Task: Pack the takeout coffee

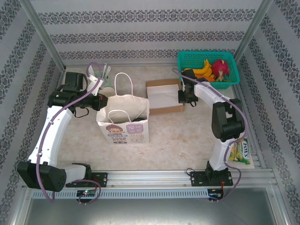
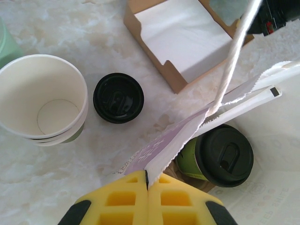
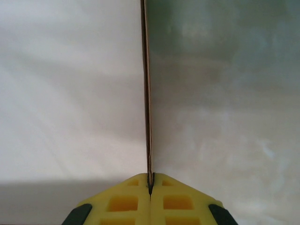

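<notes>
- Left wrist view: left tool [image 2: 147,180] pinched shut on paper bag [image 2: 159,150] rim, which partly hides the coffee cup [image 2: 224,155].
- Right tool [image 3: 150,185] shut, clamping box wall [image 3: 146,93].

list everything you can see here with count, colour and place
paper bag: 1, cream with purple print, upright mid-table
takeout coffee: 1, green cup with black lid, by the bag's pinched rim; inside or not, cannot tell
black lid: 1, black, on the table beside the cup stack
cup stack: 1, cream and green, lidless, behind the bag's left end
mug: 1, mint green, beside the cup stack
cardboard box: 1, brown, white paper inside, behind the bag
basket: 1, teal, far right corner, holding bananas and dragon fruit
packet: 1, yellow-green, near right edge
left gripper: 1, yellow, shut on paper bag rim
right gripper: 1, yellow, shut on cardboard box wall
</notes>
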Tool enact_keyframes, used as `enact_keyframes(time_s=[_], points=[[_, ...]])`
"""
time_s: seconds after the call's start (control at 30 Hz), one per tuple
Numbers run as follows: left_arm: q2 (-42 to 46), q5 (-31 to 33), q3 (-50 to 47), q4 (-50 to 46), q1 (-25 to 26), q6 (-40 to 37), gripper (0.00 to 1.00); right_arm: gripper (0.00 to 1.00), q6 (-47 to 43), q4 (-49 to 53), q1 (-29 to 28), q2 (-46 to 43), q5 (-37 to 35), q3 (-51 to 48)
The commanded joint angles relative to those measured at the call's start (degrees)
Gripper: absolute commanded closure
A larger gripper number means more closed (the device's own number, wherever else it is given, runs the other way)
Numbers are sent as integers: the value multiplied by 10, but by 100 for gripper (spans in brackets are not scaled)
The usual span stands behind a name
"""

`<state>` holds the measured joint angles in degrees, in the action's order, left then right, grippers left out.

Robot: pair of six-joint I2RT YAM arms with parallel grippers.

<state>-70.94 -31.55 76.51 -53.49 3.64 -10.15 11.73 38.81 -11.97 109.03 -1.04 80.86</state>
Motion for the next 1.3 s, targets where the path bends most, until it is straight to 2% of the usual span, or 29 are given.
enact_keyframes(time_s=[0.0,0.13,0.3,0.53,0.67,0.8,0.9,1.0,1.1,1.2,1.23,1.27], points=[[-6,-27,-2,6,-4,-2,100,100,-2,-6,16,-46,-1,-38],[-24,-56,21,-2,-3,14,100,100,8,-13,38,-78,-9,-84],[-45,-77,46,1,5,48,100,98,15,-27,52,-101,13,-122],[-38,-12,43,43,20,149,100,93,54,-21,52,-134,26,-147],[-21,25,26,76,21,207,100,78,73,-26,52,-146,16,-165],[-10,53,19,93,21,211,100,63,84,-27,49,-161,9,-148],[-20,39,27,93,21,211,100,50,86,-5,34,-163,-19,-113],[-31,10,27,110,21,212,100,29,92,-4,20,-156,-12,-84],[-42,-13,22,131,21,207,100,20,106,-16,5,-130,2,-58],[-59,-27,28,139,21,194,100,17,109,-16,-13,-87,5,-22],[-66,-29,33,138,21,188,100,12,110,-13,-19,-71,9,-9],[-72,-29,38,137,21,185,100,3,111,-11,-25,-56,12,3]])
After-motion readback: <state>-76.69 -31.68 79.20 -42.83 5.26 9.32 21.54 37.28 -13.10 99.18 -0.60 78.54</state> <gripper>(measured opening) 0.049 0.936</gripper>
